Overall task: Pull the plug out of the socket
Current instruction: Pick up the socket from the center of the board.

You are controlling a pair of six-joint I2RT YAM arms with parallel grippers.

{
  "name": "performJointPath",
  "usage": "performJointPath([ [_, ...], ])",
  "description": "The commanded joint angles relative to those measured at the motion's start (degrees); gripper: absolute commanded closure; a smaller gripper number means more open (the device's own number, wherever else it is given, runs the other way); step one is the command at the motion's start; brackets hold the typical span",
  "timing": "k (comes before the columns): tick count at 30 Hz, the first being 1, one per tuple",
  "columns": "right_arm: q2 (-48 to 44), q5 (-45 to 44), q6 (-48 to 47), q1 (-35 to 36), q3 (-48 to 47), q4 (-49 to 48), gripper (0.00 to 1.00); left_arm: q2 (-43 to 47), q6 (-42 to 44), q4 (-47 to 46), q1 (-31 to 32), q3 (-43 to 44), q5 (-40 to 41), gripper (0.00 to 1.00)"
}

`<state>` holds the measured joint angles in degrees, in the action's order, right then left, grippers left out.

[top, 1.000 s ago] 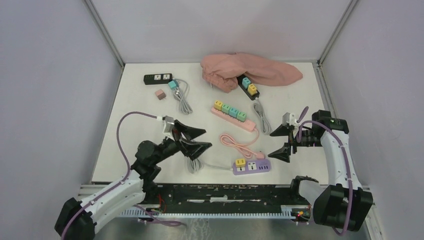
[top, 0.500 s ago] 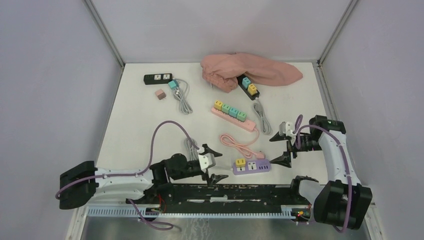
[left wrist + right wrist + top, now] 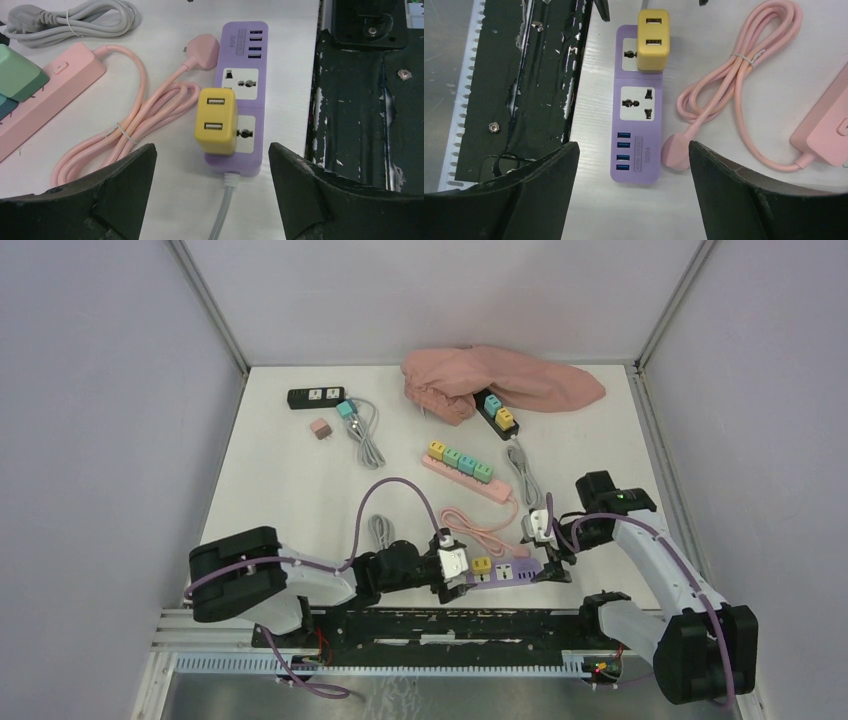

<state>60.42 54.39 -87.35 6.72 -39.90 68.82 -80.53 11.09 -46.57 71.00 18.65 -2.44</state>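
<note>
Now seated in strip (image 3: 247, 106): plug (image 3: 216, 120), just ahead of left gripper (image 3: 211, 150), about midway between its jaws, not touched. With jaws spread wide, gripping nothing. Same for right gripper (image 3: 632, 146): wide open, holding nothing, strip lying between its jaws. Beside strip, ahead of one left jaw: cable (image 3: 150, 110).

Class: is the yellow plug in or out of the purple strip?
In: the yellow plug sits seated in a socket of the purple strip.
</note>
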Motion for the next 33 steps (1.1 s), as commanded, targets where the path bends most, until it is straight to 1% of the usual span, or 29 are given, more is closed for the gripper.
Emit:
performJointPath([
  [1, -0.13, -1.21, 3.57, 2.66, 0.06, -5.28, 0.14, -5.5, 1.04, -7.84, 0.23, 4.98, 0.54, 0.13],
  [3, 0.35, -1.99, 4.17, 3.85, 0.17, -5.9, 0.14, -7.62, 1.08, -9.62, 0.19, 5.95, 0.67, 0.17],
  [6, 1.08, -3.29, 5.03, 5.2, -0.02, -6.62, 0.15, -9.54, 0.67, -9.76, 0.11, 7.33, 0.51, 0.27],
  [9, 1.29, -4.23, 5.81, 5.72, -0.1, -7.15, 0.15, -10.88, -0.02, -9.68, 0.02, 8.12, -0.91, 0.34],
  [13, 1.18, -4.29, 5.88, 5.74, 0.14, -7.34, 0.15, -12.78, -1.14, -9.96, -0.2, 8.4, -2.57, 0.46],
  [18, 1.71, -4.03, 5.96, 6.02, 0.26, -7.56, 0.15, -14.4, -1.58, -10.24, -0.66, 8.91, -3.55, 0.55],
  [19, 1.93, -4.03, 6.0, 6.12, 0.24, -7.49, 0.15, -14.64, -1.52, -10.48, -0.69, 9.04, -3.8, 0.58],
  [20, 2.09, -4.11, 5.97, 6.33, 0.18, -7.47, 0.16, -14.76, -1.71, -10.83, -0.74, 9.1, -3.98, 0.63],
  [21, 2.3, -4.14, 6.09, 6.49, 0.17, -7.47, 0.16, -14.99, -1.92, -11.23, -0.77, 9.18, -4.09, 0.71],
  [23, 2.69, -4.12, 6.13, 6.84, 0.09, -7.47, 0.16, -15.05, -2.17, -11.66, -0.78, 9.28, -4.36, 0.82],
  [25, 3.04, -3.95, 6.3, 7.12, 0.08, -7.52, 0.16, -14.76, -2.5, -12.1, -0.78, 9.16, -4.06, 0.96],
  [29, 3.27, -3.49, 7.54, 7.25, -0.7, -7.64, 0.15, -12.82, -4.51, -14.1, -1.01, 7.83, -3.03, 0.97],
  [33, 3.26, -2.25, 8.53, 7.26, -1.84, -6.45, 0.07, -10.82, -8.32, -18.6, -1.64, 5.36, -3.82, 0.97],
])
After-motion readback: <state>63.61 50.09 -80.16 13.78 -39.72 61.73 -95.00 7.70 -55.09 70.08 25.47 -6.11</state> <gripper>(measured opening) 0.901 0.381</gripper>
